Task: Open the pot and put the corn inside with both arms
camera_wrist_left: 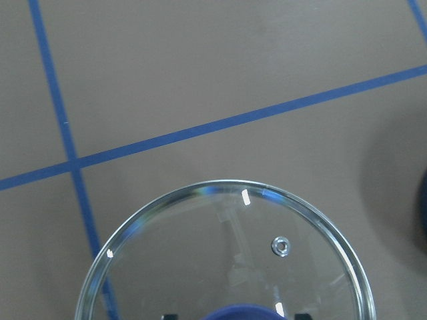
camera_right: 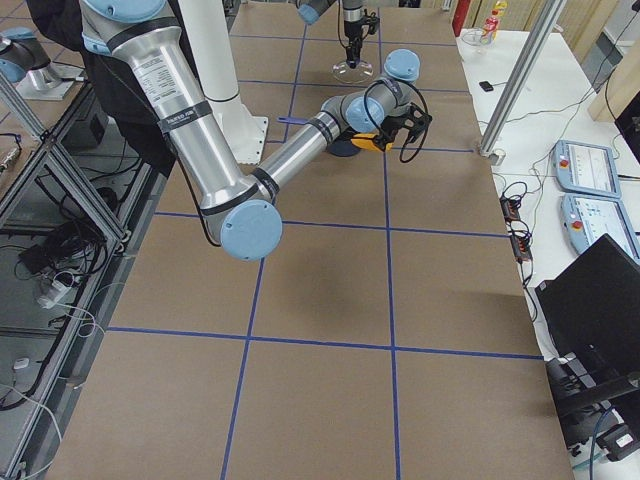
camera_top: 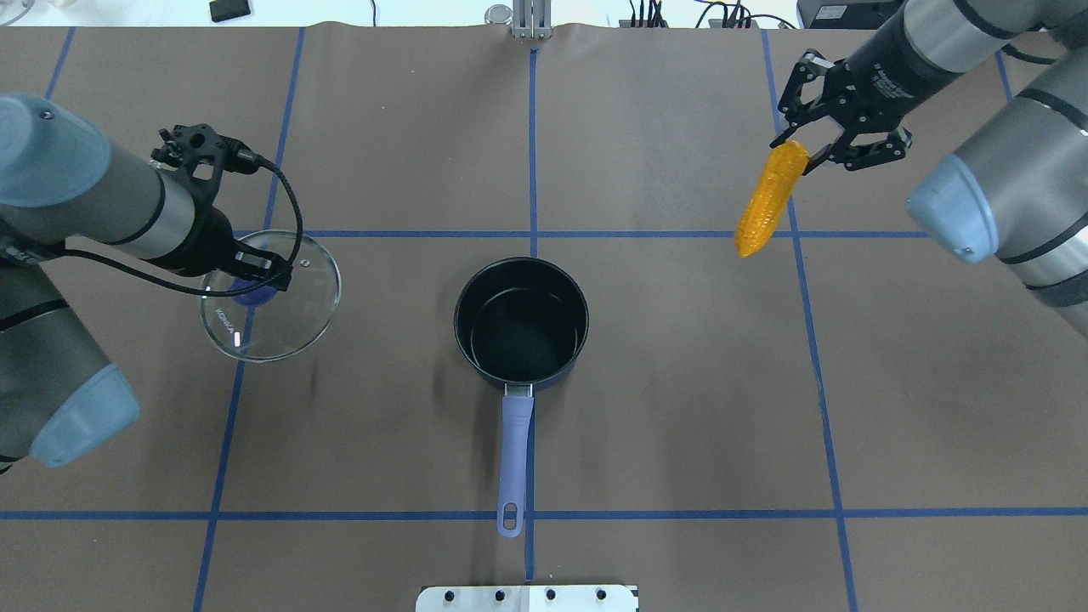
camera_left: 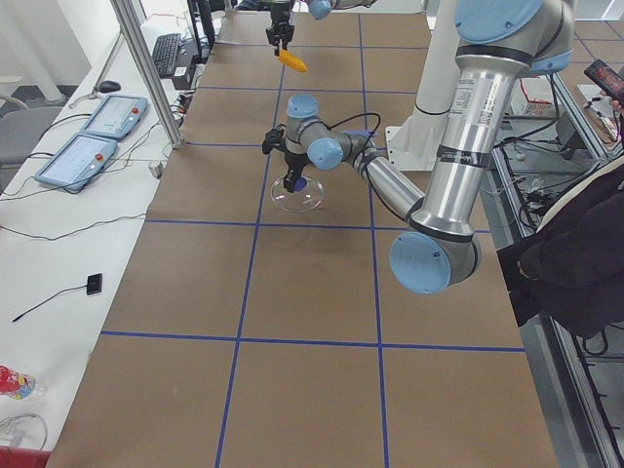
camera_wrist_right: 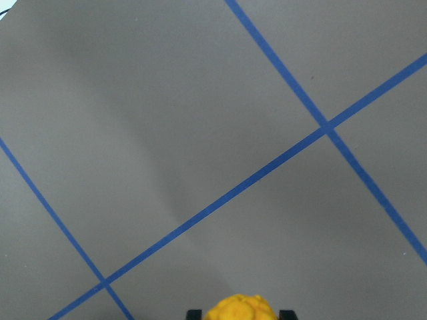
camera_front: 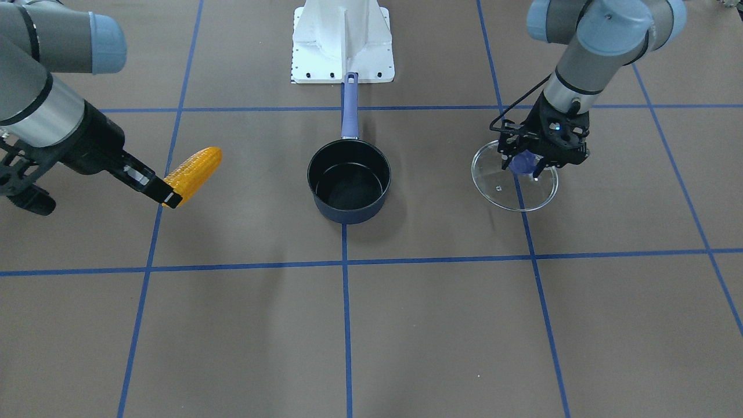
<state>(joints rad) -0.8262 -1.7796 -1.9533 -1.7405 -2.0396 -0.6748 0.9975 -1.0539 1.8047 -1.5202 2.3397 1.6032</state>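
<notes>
Left gripper (camera_top: 257, 274) grasps round glass lid (camera_top: 293, 321), nine o'clock of open navy saucepan (camera_top: 520, 330). Right gripper (camera_top: 804, 158) clutches yellow-orange corn cob (camera_top: 767, 202), two o'clock.

Robotics lab, brown table (camera_top: 680, 408) with blue tape grid, teach pendants (camera_left: 105, 115), aluminium frame (camera_left: 148, 73)

The pot (camera_front: 348, 213) has a smooth, glossy navy wall and a black interior with a soft sheen. Its handle (camera_top: 516, 442) looks like matt lavender plastic. In the overhead view, the lid (camera_top: 302, 310) at left is clear, glinting glass. The corn (camera_top: 769, 200) at upper right is bumpy, shiny plastic. The tabletop (camera_top: 680, 382) is matt brown paper with blue tape (camera_top: 533, 153) lines.
</notes>
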